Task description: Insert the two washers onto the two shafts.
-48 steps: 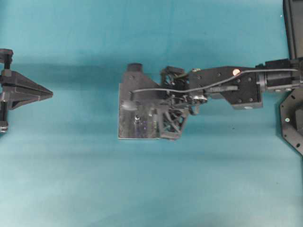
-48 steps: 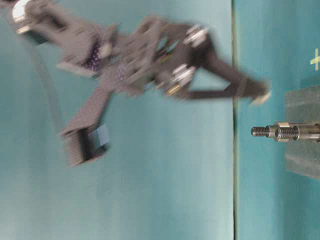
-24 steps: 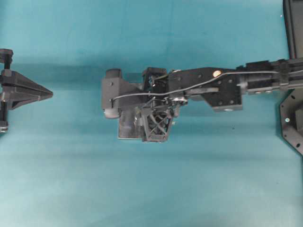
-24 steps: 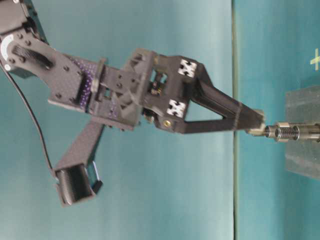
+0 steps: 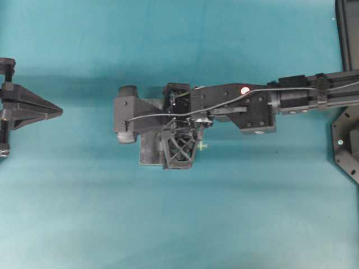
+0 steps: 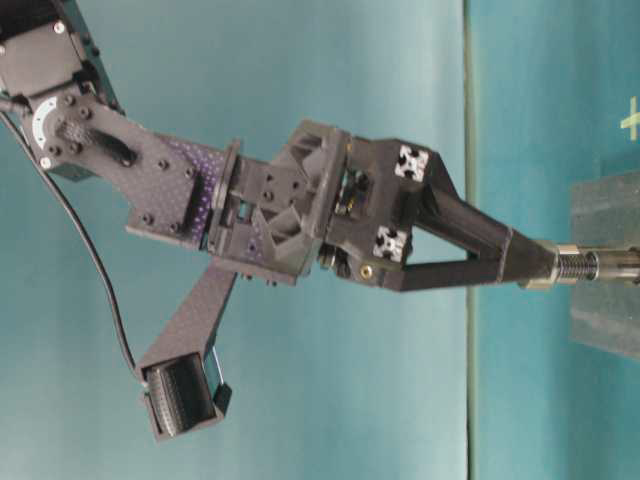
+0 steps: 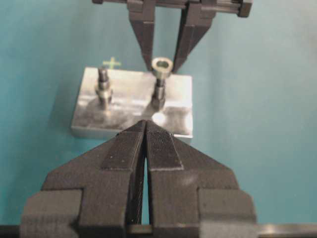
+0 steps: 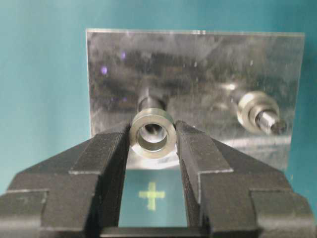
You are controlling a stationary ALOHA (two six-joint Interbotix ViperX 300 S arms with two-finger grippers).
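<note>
Right gripper (image 8: 153, 141): jaws clenched on the washer (image 8: 153, 133), held flat between the two pads at centre frame of the right wrist view, bore open and directly over the tip of the shaft (image 8: 150, 105). Seen from the left wrist view as a ring (image 7: 161, 65) perched at the shaft top in the upper middle of the frame. In the table-level view, fingertips (image 6: 530, 270) now at the threaded shaft (image 6: 590, 266); half a second ago just short of its end, a second ago well clear and blurred with motion. Reads as the washer beginning to seat: alignment apparently done, pressing down and release left to do.

Left gripper (image 7: 145, 144): jaws pressed together on nothing, low centre of its own view, parked at the left edge of the overhead view (image 5: 53, 112).

Outward: metal block (image 8: 198, 74) carrying a second post (image 8: 260, 115) at right, on the teal desk (image 5: 179, 224).

Obscured: overhead, block and washer largely under the right arm; depth of washer on thread not readable in any view.
</note>
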